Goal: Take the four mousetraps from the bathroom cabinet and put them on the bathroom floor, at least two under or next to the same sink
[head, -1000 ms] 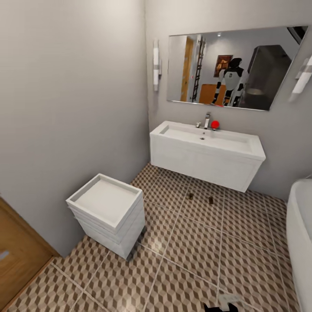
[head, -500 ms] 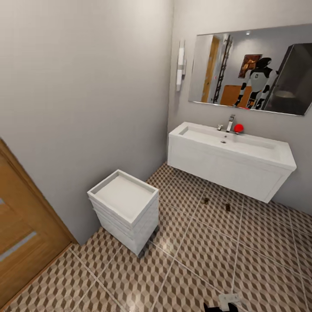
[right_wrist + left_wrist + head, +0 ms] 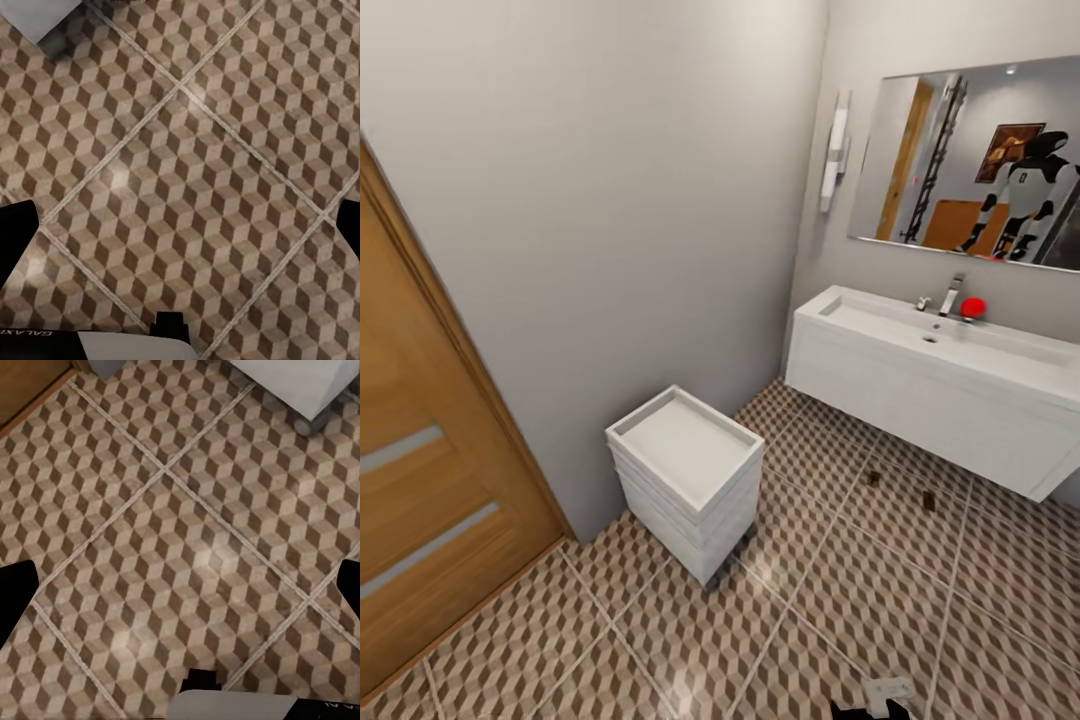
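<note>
Traps (image 3: 873, 478) lie on the floor (image 3: 840, 600) under the sink (image 3: 950, 380).
Your view has swung left, bringing the door (image 3: 430, 480) in; both pincers (image 3: 180, 585) (image 3: 180, 217) gape empty, so you go for the cabinet's remaining two.

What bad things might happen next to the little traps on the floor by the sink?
1. Two mousetraps lie on the bathroom floor just in front of the sink. They are small and dark on busy tiles, so the robot might roll over or nudge them.
2. The white box stands near the wooden door; turning in this tight corner might bump it.
3. Both grippers look open and empty, so more trips may be needed.
</note>
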`<state>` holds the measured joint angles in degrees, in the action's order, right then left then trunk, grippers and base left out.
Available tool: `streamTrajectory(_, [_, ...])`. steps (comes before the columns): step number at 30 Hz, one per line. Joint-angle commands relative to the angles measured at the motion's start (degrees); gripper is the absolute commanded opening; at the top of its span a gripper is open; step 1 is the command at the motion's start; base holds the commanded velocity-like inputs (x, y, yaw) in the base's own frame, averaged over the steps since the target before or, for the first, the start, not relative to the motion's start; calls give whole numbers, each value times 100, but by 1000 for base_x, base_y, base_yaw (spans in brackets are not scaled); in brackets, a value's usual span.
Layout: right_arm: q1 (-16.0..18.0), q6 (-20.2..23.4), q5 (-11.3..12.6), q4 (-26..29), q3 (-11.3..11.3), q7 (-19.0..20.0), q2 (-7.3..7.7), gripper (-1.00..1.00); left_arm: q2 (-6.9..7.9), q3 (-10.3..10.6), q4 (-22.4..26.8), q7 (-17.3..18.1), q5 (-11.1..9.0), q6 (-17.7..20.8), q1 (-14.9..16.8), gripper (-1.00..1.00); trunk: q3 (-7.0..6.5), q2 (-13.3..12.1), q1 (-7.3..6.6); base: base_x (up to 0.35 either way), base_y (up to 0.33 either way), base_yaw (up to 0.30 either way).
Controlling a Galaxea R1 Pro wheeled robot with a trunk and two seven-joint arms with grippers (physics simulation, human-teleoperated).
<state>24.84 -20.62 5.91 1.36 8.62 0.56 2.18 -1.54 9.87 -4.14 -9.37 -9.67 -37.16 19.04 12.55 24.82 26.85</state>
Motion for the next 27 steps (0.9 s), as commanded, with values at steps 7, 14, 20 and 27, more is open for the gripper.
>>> streamTrajectory(7, [3, -17, 60, -4, 50, 6, 2, 100, -5, 50, -25, -12, -43, -30, 12, 100, 10, 10, 3, 0, 0, 286])
streamTrajectory(14, [3, -19, 60, -4, 47, 6, 2, 100, -5, 50, -25, -12, -44, -32, 12, 100, 10, 10, 3, 0, 0, 286])
streamTrajectory(20, [3, -17, 60, -4, 48, 6, 2, 100, -5, 50, -25, -12, -44, -31, 12, 100, 10, 10, 3, 0, 0, 286])
streamTrajectory(27, [3, -18, 60, -4, 48, 6, 2, 100, -5, 50, -25, -12, -44, -31, 12, 100, 10, 10, 3, 0, 0, 286])
